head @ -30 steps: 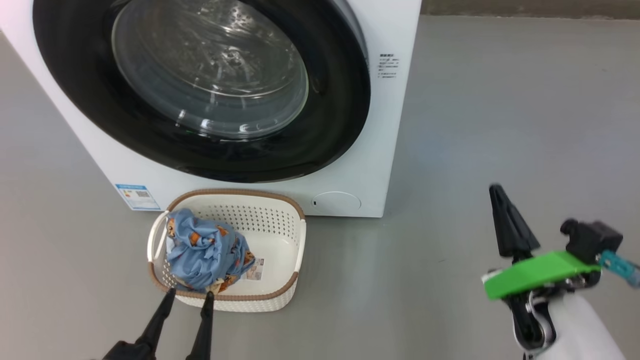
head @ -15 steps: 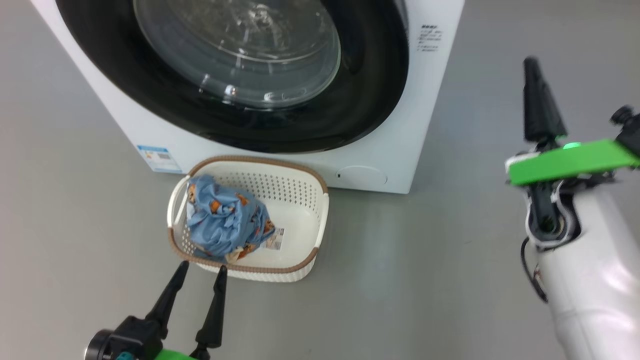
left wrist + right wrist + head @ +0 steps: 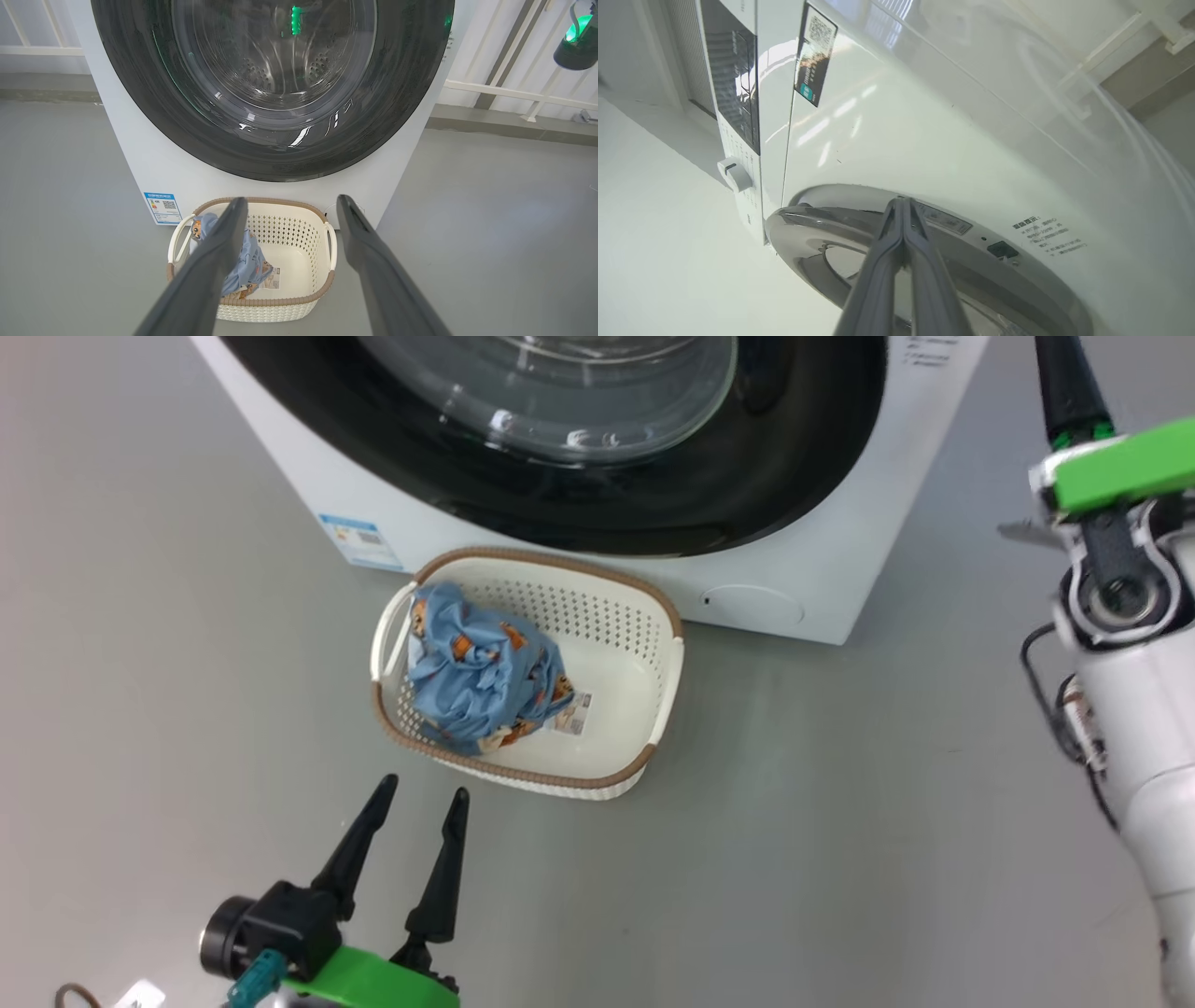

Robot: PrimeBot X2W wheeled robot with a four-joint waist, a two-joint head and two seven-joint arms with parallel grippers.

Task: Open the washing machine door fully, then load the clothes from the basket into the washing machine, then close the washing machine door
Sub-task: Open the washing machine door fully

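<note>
- Head view: the washing machine point(image 3: 878, 569) is standing on the grey floor point(image 3: 840, 859), its glossy black washing machine door point(image 3: 822, 476) standing slightly ajar. The basket point(image 3: 653, 616) is sitting on the floor just in front of the machine, with the clothes point(image 3: 481, 672) bunched in its left half. The left gripper point(image 3: 423, 789) is hovering near the basket's front rim, apart from it, jaws standing apart and holding nothing. The right gripper point(image 3: 1064, 373) is reaching up beside the machine's right front corner, its tips cut off by the frame's top edge.
- Left wrist view: the two dark fingers point(image 3: 219, 261) are spreading wide and framing the basket. The clothes are showing partly behind the left-hand finger, and a blue energy sticker point(image 3: 162, 207) is showing low on the machine, beside the basket.
- Right wrist view: the jaws are pressing together on nothing, tips pointing at the door's curved edge (contact cannot be told). A white knob point(image 3: 733, 173) is jutting from the control panel.
</note>
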